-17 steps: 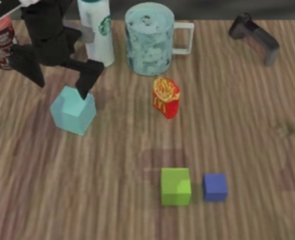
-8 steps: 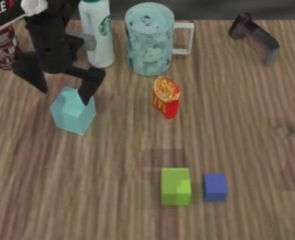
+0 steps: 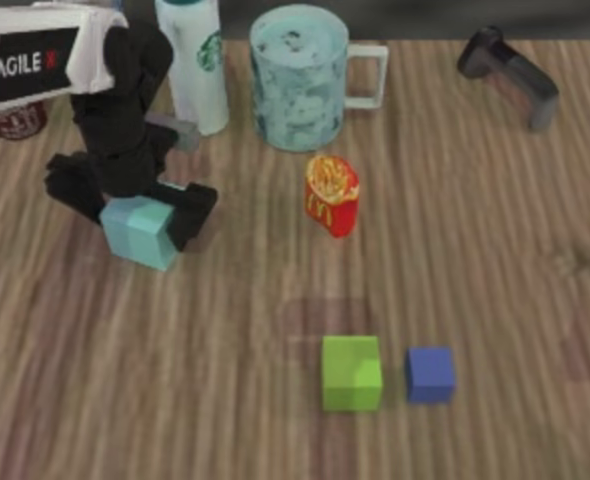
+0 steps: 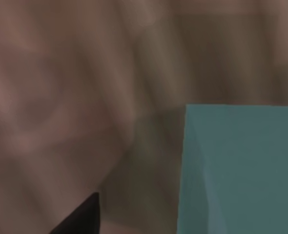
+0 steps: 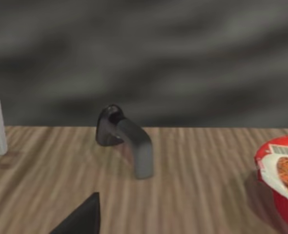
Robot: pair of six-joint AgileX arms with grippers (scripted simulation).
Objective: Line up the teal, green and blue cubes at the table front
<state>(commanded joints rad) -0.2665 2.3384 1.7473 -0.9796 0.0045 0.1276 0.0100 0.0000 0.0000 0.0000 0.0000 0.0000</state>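
The pale teal cube point(image 3: 145, 240) sits on the table point(image 3: 495, 300) at mid left. My left gripper point(image 3: 130, 208) is down over it and open, one black finger on each side of the cube. The left wrist view shows the teal cube point(image 4: 241, 170) close up, with a gap between it and one fingertip point(image 4: 83, 219). At the front, the green cube point(image 3: 351, 372) and the smaller blue cube point(image 3: 430, 374) stand side by side, a little apart. My right arm is outside the top view. One dark fingertip point(image 5: 83, 217) of it shows over bare table, holding nothing.
Along the back stand a red can point(image 3: 15, 120), a white bottle point(image 3: 195, 65), a teal speckled mug point(image 3: 300, 75) and a dark scanner-like object point(image 3: 510, 75). A red fries carton point(image 3: 332, 193) stands mid-table. A red noodle cup point(image 5: 283, 175) is near my right gripper.
My left gripper has come down from above the teal cube until its fingers straddle it. The cubes have not moved.
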